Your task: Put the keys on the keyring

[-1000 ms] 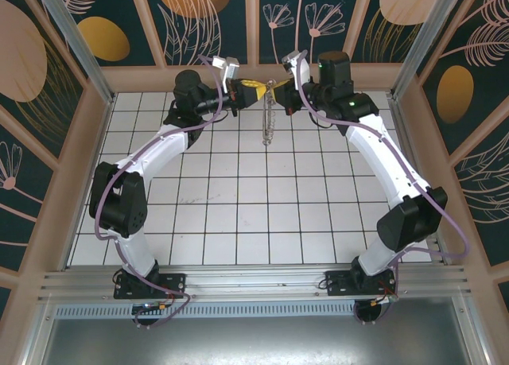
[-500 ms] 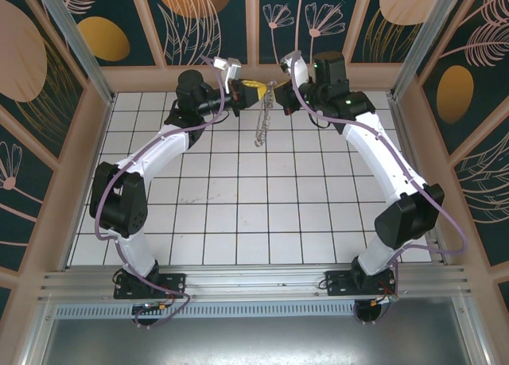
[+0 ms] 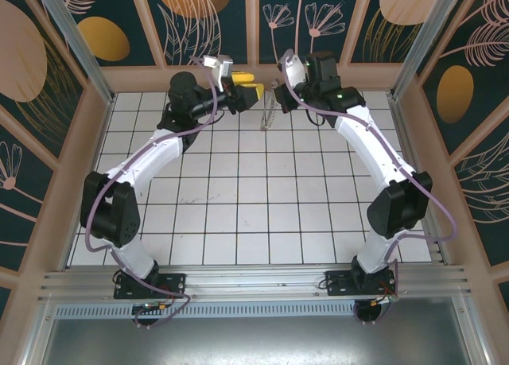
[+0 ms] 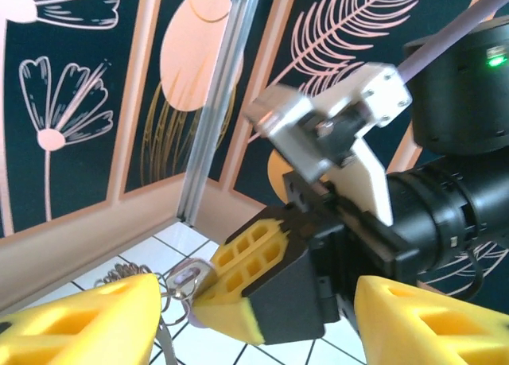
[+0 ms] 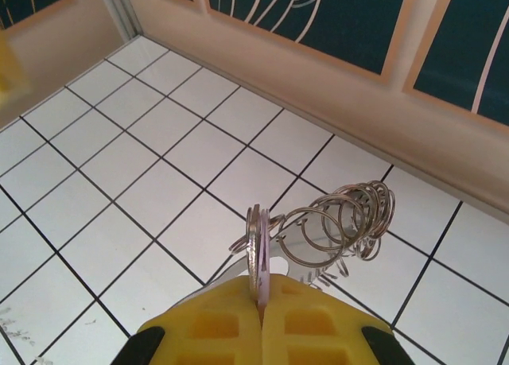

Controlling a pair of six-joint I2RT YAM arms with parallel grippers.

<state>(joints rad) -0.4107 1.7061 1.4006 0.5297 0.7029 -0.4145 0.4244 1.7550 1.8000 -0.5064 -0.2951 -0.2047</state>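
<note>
Keyring lifted, silvery loops, perhaps lilac key

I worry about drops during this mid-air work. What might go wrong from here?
1. The right end effector pinches the key only by its thin lilac edge, so it may twist or slip.
2. The silvery rings dangle above the tiled table; a slip would likely drop everything.
3. The open left end effector sits close to the right one, so closing may strike its fingers.

Right gripper is pinched tight on the lilac key, edge-on, with silvery rings bunched beside it over the white-tiled bench.
</note>
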